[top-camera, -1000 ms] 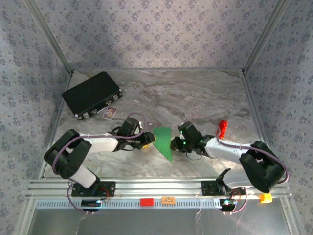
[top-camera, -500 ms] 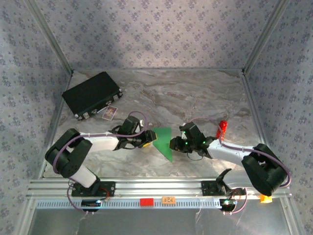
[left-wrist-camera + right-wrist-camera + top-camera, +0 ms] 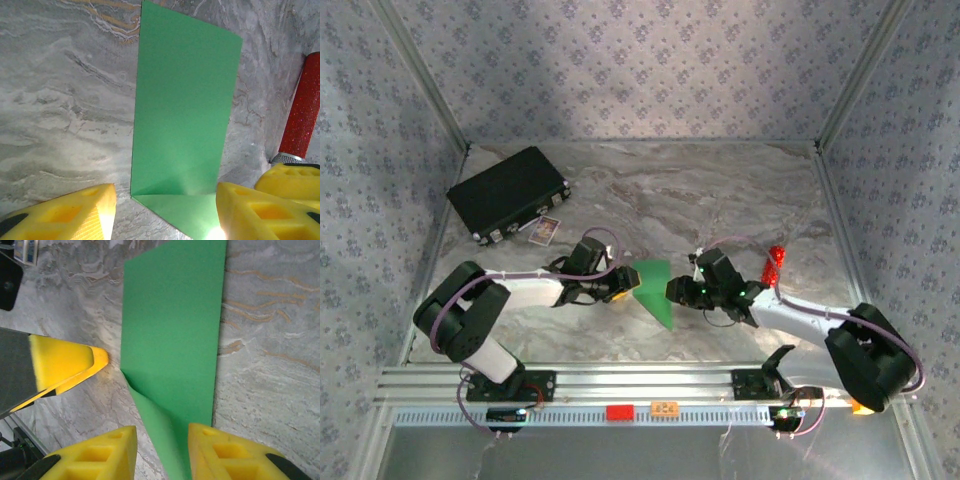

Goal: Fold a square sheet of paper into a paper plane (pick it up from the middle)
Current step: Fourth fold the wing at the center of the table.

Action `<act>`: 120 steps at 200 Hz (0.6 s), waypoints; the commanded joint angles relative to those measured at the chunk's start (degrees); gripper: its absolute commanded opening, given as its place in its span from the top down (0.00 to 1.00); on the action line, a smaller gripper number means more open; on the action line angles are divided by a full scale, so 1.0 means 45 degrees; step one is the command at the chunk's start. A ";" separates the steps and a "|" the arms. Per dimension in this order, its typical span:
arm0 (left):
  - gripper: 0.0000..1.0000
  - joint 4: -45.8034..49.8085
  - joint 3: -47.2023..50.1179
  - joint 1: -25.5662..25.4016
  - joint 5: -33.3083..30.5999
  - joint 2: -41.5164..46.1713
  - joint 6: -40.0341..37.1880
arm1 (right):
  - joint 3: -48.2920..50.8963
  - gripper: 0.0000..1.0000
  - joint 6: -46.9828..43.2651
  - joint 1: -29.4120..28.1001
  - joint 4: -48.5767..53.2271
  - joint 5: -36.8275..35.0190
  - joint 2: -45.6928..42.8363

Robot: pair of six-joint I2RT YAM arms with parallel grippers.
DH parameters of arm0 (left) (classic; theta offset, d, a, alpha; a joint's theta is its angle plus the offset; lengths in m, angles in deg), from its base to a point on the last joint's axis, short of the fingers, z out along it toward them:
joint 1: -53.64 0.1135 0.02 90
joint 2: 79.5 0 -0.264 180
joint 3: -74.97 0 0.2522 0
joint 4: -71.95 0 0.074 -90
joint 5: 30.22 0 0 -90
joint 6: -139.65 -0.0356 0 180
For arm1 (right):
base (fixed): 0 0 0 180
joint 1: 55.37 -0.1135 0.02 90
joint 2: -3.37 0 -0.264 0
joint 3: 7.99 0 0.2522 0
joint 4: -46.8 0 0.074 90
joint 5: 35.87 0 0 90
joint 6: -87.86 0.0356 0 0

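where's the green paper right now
In the top view the green paper lies near the middle of the marble table, between the left pincer and the right pincer.

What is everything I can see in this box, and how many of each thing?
square sheet of paper: one, bright green, partly folded, on the table between the two grippers
case: one, black, back left of the table
card: one, small, pale, just in front of the case
cylinder: one, red, right side of the table
table: one, grey marble pattern
walls: three, pale with a small repeated pattern
rail: one, silver, near edge
red tag: one, on the rail's front
orange tag: one, beside the red tag
left arm: one, white and black
right arm: one, white and black
left gripper: one, yellow fingers, open, at the paper's left
right gripper: one, yellow fingers, open, a raised paper flap between them
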 commanded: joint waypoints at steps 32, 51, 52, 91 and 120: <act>0.45 -0.0106 -0.0176 0.0053 0.0075 -0.0064 0.0034 | 0.0129 0.62 -0.0001 0.0085 -0.0290 0.0168 0.0421; 0.45 -0.0132 -0.0177 0.0045 0.0132 -0.0089 0.0040 | 0.0070 0.64 0.0021 0.0083 -0.0530 0.0349 0.0904; 0.45 -0.0134 -0.0178 0.0054 0.0133 -0.0086 0.0042 | 0.0070 0.64 0.0033 0.0086 -0.0550 0.0356 0.0919; 0.45 -0.0157 -0.0159 0.0057 0.0150 -0.0156 0.0036 | -0.0089 0.74 -0.0100 -0.0017 -0.0906 0.0686 0.1382; 0.46 -0.0208 -0.0193 0.0051 0.0236 -0.0197 0.0024 | 0.0031 0.83 -0.0171 0.0027 -0.0880 0.0683 0.1364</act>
